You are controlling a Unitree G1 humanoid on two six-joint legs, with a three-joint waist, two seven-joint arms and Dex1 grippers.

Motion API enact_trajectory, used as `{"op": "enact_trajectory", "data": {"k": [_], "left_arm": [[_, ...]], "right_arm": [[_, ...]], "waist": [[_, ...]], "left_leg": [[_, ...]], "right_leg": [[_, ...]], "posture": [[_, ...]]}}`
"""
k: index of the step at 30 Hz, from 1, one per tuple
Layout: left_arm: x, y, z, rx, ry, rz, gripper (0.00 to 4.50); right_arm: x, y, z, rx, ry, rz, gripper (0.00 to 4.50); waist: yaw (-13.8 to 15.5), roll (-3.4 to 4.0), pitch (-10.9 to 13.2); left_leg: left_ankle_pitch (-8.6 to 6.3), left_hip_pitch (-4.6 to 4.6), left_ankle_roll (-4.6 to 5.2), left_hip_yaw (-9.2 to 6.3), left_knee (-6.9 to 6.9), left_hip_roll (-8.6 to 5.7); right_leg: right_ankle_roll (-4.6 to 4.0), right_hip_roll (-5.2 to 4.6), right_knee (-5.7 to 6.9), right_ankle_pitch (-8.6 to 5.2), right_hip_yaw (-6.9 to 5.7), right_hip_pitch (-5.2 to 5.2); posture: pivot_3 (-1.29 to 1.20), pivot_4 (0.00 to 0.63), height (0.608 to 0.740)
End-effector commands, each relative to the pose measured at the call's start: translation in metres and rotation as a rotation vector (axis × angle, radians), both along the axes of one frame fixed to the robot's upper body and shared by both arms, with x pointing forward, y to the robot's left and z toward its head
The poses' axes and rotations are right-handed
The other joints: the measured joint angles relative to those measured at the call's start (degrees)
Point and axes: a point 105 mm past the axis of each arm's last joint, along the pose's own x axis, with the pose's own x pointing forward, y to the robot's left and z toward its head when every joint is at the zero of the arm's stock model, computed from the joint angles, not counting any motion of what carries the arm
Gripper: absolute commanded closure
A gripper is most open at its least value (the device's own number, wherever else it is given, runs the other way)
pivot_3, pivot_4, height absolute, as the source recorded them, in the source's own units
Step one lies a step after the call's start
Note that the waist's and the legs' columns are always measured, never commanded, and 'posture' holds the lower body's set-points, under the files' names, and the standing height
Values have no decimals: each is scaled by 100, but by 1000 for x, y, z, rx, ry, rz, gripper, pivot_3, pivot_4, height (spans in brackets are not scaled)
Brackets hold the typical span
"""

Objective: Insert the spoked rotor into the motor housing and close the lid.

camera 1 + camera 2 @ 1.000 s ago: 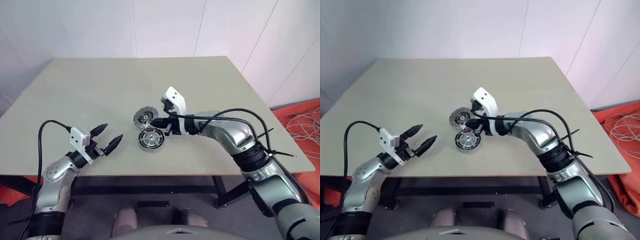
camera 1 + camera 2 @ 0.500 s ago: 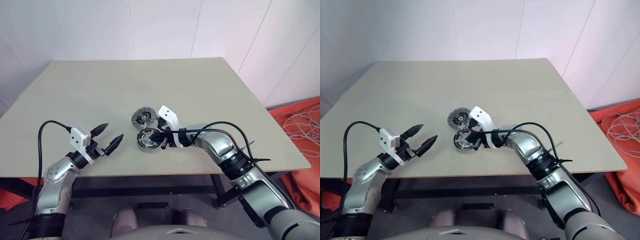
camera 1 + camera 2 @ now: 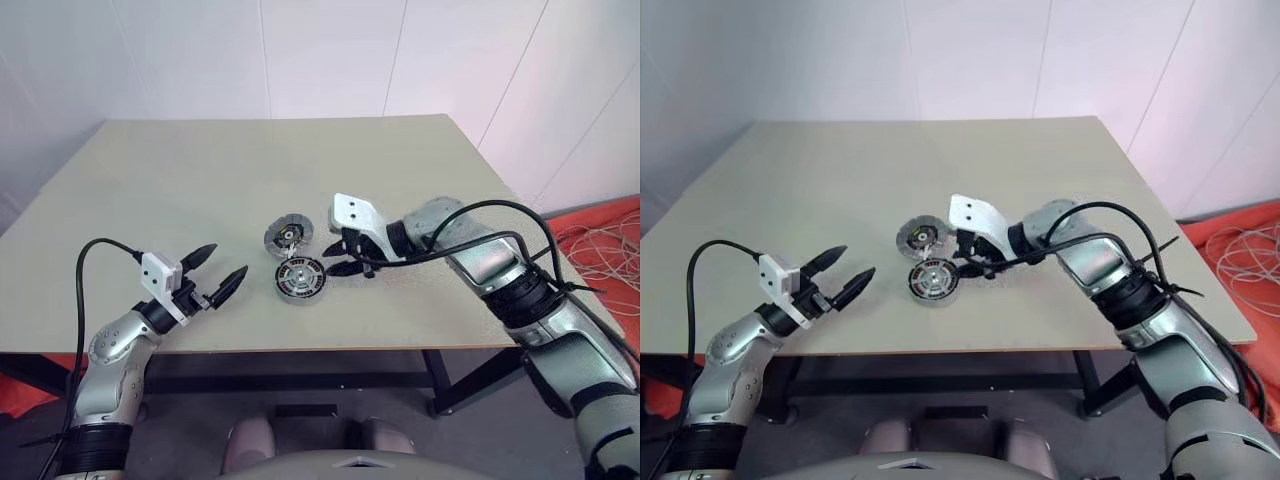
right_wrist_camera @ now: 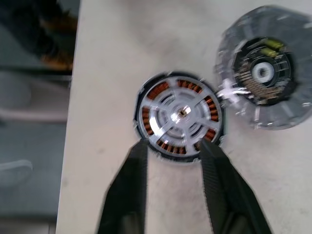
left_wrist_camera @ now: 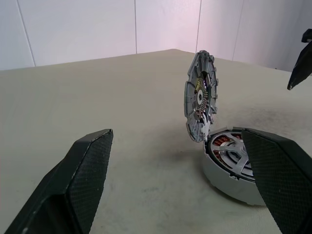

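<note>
The motor housing (image 3: 300,278) lies flat near the table's middle, with copper windings showing around its rim. The spoked rotor (image 4: 179,114) sits inside it, silver spokes up. The lid (image 3: 289,238) stands tilted just behind the housing, touching its far rim, with its inner face towards me. My right gripper (image 3: 338,259) hovers just right of the housing, pointing left and down, open with nothing between its fingers (image 4: 134,180). My left gripper (image 3: 222,265) stands open well to the left of the housing, level, aimed towards it, its fingers (image 5: 83,180) empty.
The parts rest on a beige table (image 3: 200,170) with bare surface all around them. Its front edge runs just below my left gripper. White walls stand behind. An orange sheet with loose cables (image 3: 600,240) lies on the floor at the right.
My right gripper, shut over the housing half a second ago, has opened, drawn back to the right and rolled. The rotor stays in the housing. The left arm has kept still.
</note>
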Motion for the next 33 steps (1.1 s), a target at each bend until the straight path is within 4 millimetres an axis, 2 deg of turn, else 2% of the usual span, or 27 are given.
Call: {"op": "enact_trajectory", "data": {"k": [1, 5, 7, 11, 18, 25, 33], "left_arm": [[2, -1, 10, 4, -47, -1, 0], [2, -1, 10, 2, -48, 3, 0], [2, 0, 10, 2, -48, 6, 0], [1, 0, 10, 4, -51, 10, 0], [1, 0, 11, 6, -55, 12, 0], [0, -1, 11, 5, -58, 13, 0], [0, -2, 11, 3, -59, 12, 0]], "right_arm": [[6, 4, 15, -78, -134, 136, 1512], [13, 7, 13, -178, -240, 263, 60], [14, 11, 11, -215, -273, 322, 22], [21, 21, 6, -290, -453, 463, 22], [24, 22, -6, -404, -651, 704, 22], [28, 15, -15, -472, -694, 805, 22], [21, 16, -27, -469, -682, 876, 22]], "waist": [[-4, 0, 0], [-2, -2, 1], [-4, -3, 1], [-17, -4, 1], [-58, -11, 4], [-158, -14, 5], [-238, -14, 5]], "left_leg": [[0, -2, 0, 0, 1, 0], [0, 1, -1, 2, 8, 0], [0, 1, 0, 2, 8, 0], [0, 1, 0, 2, 9, 0], [0, -2, 0, 3, 9, -1], [0, -10, 0, 3, 10, -1], [0, -14, 0, 3, 11, 1]], "right_leg": [[0, 0, 2, 0, 0, -6], [-3, 0, 17, 0, 2, -14], [-4, 0, 20, -1, 2, -13], [-6, 0, 21, -1, 2, -16], [-11, 0, 29, 0, 2, -23], [-16, 0, 35, -1, 2, -22], [-25, 1, 39, 2, 2, -22]], "posture": [[0, 0, 740], [0, 0, 740], [0, 0, 740], [0, 0, 740], [0, 0, 740], [0, 0, 740], [0, 0, 740]]}}
